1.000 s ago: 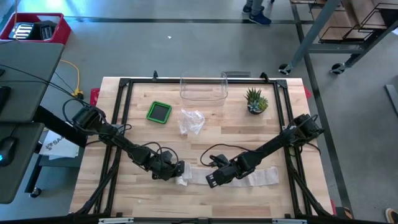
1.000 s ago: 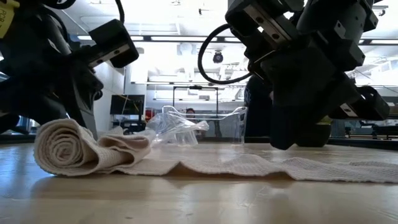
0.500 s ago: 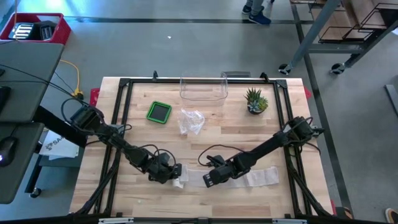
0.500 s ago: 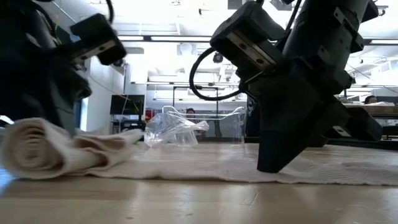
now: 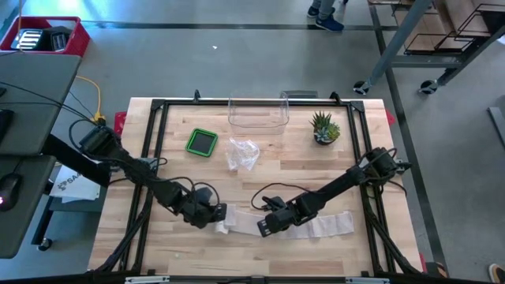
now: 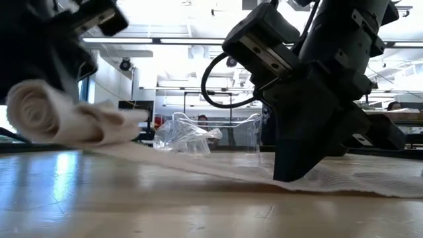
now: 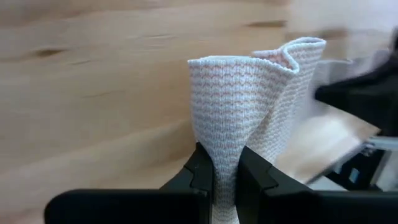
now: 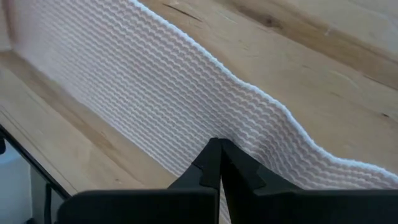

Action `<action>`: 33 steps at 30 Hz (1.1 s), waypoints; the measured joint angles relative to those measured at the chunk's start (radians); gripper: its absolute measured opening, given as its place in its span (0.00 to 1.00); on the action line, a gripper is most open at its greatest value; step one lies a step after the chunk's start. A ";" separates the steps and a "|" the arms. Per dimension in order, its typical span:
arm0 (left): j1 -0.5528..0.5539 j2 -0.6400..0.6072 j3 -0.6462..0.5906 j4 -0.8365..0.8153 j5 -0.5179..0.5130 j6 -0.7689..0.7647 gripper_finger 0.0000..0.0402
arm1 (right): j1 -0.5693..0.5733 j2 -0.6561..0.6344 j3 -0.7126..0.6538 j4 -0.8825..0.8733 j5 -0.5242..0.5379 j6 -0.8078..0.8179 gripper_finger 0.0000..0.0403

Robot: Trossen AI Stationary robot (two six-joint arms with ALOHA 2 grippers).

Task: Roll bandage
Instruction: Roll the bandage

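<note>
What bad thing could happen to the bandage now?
The left gripper pinches only a thin fold of the rolled end, which is lifted off the table, so the roll might slip out or loosen. The right gripper, shut, presses the flat bandage onto the wood; if the left pulls harder, the strip could slide out from under it or bunch up.

One table, wood top. Two dark arms. Two tools: left tool, right tool. One white bandage, rolled at one end, flat at other. One small green box. One clear tub. One crumpled clear bag. One little plant in pot. One red bin off table, far corner. One pair of feet on floor past table.
</note>
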 joint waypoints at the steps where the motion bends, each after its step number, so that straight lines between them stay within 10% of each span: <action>1: 0.004 0.000 0.011 -0.001 0.002 0.020 0.06 | -0.002 0.000 0.000 0.002 -0.004 0.000 0.00; 33: 0.079 0.000 0.152 -0.196 0.019 0.202 0.06 | -0.021 -0.017 -0.005 0.019 0.007 0.041 0.00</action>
